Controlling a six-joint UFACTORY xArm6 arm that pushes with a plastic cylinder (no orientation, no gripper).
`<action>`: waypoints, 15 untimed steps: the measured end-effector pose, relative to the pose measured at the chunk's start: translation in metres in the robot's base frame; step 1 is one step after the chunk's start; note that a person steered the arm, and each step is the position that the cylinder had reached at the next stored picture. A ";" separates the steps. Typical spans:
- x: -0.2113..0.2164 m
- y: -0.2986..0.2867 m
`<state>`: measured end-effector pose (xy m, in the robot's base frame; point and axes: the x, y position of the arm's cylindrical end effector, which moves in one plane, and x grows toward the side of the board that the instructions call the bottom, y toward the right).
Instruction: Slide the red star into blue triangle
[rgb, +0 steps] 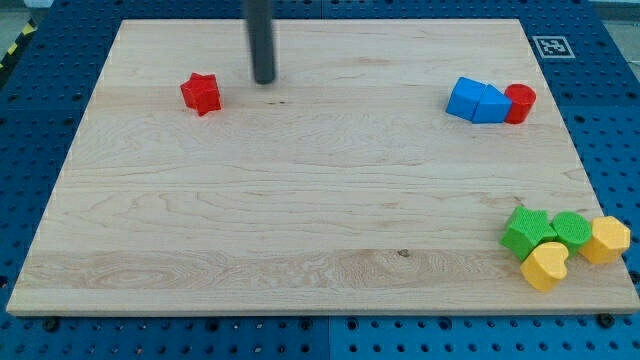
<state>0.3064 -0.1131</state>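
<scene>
The red star lies on the wooden board at the upper left. My tip is just to the star's right and a little above it, with a clear gap between them. Far off at the upper right lie two blue blocks pressed together: a blue cube-like block and the blue triangle. A red cylinder touches the triangle's right side.
At the lower right corner a cluster stands near the board's edge: a green star, a green round block, a yellow hexagon-like block and a yellow heart-like block. A marker tag sits off the top right corner.
</scene>
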 end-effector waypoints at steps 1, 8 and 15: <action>0.001 -0.082; 0.094 0.033; 0.131 0.285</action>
<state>0.4369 0.1719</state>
